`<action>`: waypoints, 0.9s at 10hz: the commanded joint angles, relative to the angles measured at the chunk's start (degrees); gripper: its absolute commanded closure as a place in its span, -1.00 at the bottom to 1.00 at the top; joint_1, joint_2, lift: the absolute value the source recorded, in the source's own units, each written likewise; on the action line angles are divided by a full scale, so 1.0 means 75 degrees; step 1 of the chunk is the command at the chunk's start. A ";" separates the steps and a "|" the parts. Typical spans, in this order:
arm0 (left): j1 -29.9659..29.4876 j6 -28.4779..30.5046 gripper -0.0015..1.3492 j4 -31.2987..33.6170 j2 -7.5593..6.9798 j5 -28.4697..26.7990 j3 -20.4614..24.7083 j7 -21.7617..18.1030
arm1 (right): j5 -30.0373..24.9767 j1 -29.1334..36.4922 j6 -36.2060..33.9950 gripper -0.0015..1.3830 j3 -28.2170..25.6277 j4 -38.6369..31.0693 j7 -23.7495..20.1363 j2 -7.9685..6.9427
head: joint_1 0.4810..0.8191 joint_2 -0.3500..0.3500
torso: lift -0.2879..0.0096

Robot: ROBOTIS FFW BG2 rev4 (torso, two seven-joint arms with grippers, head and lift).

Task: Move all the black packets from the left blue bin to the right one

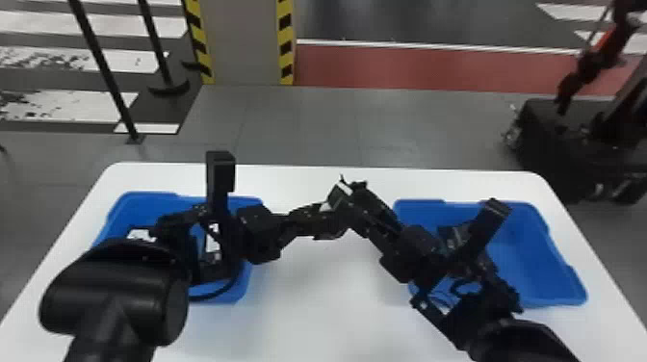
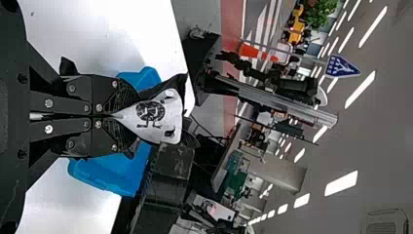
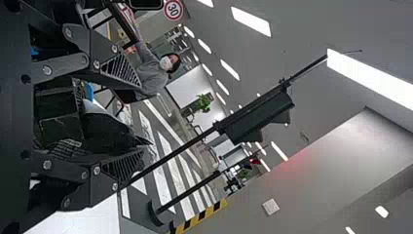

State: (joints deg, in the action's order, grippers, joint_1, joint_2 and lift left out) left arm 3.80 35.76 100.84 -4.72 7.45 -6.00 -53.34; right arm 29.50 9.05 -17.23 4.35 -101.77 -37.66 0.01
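Over the middle of the table in the head view, my left gripper (image 1: 315, 222) and my right gripper (image 1: 358, 200) meet. In the left wrist view my left gripper (image 2: 119, 116) is shut on a black packet (image 2: 157, 115) with a pointed white label side. The right wrist view has my right gripper (image 3: 136, 119) open, its two fingers on either side of the dark packet (image 3: 104, 127); contact cannot be told. White-marked items (image 1: 141, 234) lie in the left blue bin (image 1: 144, 198), partly covered by the left arm. The right arm crosses the right blue bin (image 1: 522, 250).
The white table (image 1: 317, 308) carries both bins, one on each side. Beyond its far edge stand a striped pillar (image 1: 245, 43), black posts (image 1: 103, 67) and, at the right, a dark wheeled machine (image 1: 553, 144).
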 commanded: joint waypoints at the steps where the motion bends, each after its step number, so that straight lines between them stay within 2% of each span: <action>1: 0.0094 -0.0025 0.79 -0.0029 0.0008 0.0014 -0.0009 -0.0001 | -0.0031 -0.0082 -0.0139 0.68 0.0053 0.0154 -0.0064 -0.0008 | 0.27 -0.05 | 0.20; 2: 0.0094 -0.0063 0.79 -0.0029 0.0008 0.0061 -0.0009 0.0010 | -0.0195 -0.0082 -0.0139 0.86 0.0053 0.0135 -0.0076 -0.0008 | 0.27 -0.04 | 0.20; 5: -0.0056 -0.0175 0.76 -0.0029 0.0032 0.0190 0.0061 0.0127 | -0.0230 -0.0082 0.0348 0.85 0.0018 0.0210 -0.0076 -0.0008 | 0.27 -0.04 | 0.20; 6: -0.0262 -0.0325 0.36 -0.0029 0.0055 0.0307 0.0143 0.0280 | -0.0219 -0.0082 0.0517 0.85 -0.0064 0.0229 -0.0076 -0.0008 | 0.27 -0.05 | 0.20; 7: -0.0450 -0.0438 -0.29 -0.0029 0.0114 0.0342 0.0296 0.0374 | -0.0195 -0.0082 0.0704 0.85 -0.0181 0.0247 -0.0076 -0.0008 | 0.27 -0.05 | 0.20; 8: -0.0600 -0.0738 -0.75 -0.0029 0.0126 0.0331 0.0436 0.0432 | -0.0207 -0.0082 0.0817 0.85 -0.0357 0.0247 -0.0076 -0.0008 | 0.27 -0.06 | 0.20; 9: -0.0843 -0.0982 -0.88 -0.0029 0.0137 0.0342 0.0635 0.0514 | -0.0219 -0.0082 0.0929 0.85 -0.0579 0.0247 -0.0064 -0.0008 | 0.27 -0.07 | 0.20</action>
State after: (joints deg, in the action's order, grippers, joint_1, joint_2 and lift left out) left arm -1.53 29.46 100.63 -3.77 10.00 -2.01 -49.47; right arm 27.93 8.44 -10.71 0.89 -99.91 -38.14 0.00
